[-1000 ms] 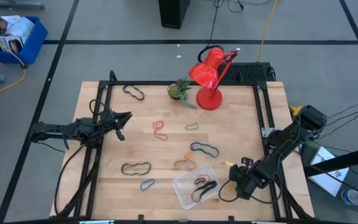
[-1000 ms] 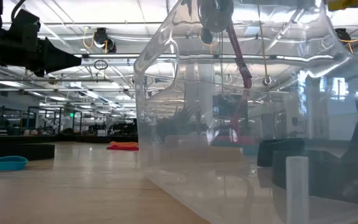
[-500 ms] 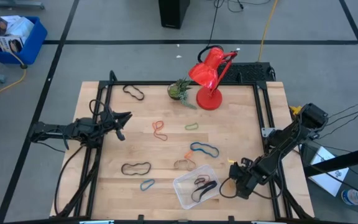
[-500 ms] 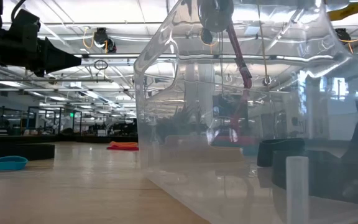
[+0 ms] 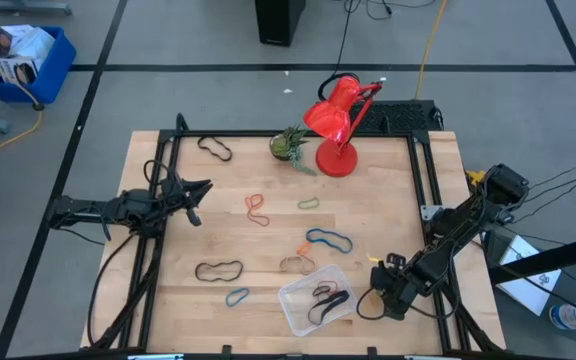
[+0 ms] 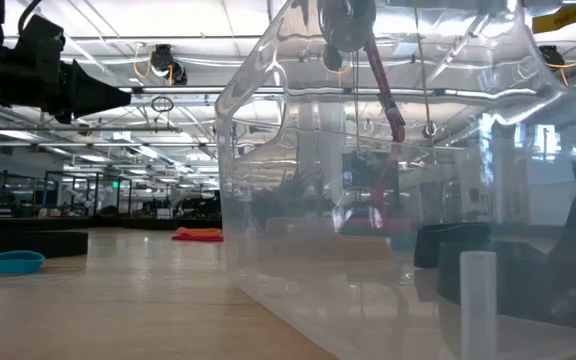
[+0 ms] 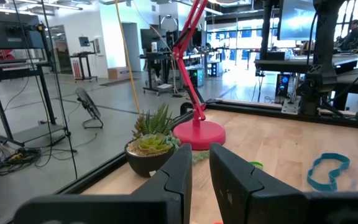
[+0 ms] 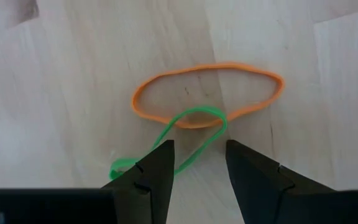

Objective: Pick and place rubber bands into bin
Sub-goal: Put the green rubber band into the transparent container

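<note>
Approx counts: 10 rubber bands (image 5: 329, 240) loose on the table (image 5: 388, 200), about 2 more inside 1 clear bin (image 5: 297, 310). 2 arms, 1 red lamp (image 5: 337, 125), 1 potted plant (image 5: 290, 146).

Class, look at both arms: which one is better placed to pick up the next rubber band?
Probably the right. Its gripper points down, open, at an orange band and a green band, near the bin; the left gripper waits at the far side.
</note>
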You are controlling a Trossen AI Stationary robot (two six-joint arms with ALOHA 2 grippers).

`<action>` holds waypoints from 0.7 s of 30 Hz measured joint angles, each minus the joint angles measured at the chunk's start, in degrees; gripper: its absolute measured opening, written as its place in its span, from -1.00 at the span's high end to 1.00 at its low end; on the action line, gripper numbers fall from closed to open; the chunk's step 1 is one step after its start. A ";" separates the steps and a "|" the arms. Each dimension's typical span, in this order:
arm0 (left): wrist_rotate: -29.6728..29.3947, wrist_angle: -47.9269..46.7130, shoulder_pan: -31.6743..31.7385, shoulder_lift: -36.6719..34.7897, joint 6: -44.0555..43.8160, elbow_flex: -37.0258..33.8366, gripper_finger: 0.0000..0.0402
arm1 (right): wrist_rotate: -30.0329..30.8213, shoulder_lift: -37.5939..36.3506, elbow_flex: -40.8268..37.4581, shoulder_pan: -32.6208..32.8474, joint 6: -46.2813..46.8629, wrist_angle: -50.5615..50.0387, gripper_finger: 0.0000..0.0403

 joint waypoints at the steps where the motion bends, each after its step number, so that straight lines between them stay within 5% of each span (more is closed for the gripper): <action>1: 0.00 0.00 -0.02 -0.01 0.00 0.00 0.69 | 0.02 0.00 0.00 0.01 -0.41 0.12 0.30; 13: 0.00 0.00 0.00 0.00 0.00 -0.02 0.69 | 1.37 0.00 0.00 0.07 -0.49 0.00 0.32; 21: 0.00 0.00 -0.01 -0.01 0.00 0.00 0.69 | 2.17 0.00 -0.04 0.04 -0.44 -0.98 0.69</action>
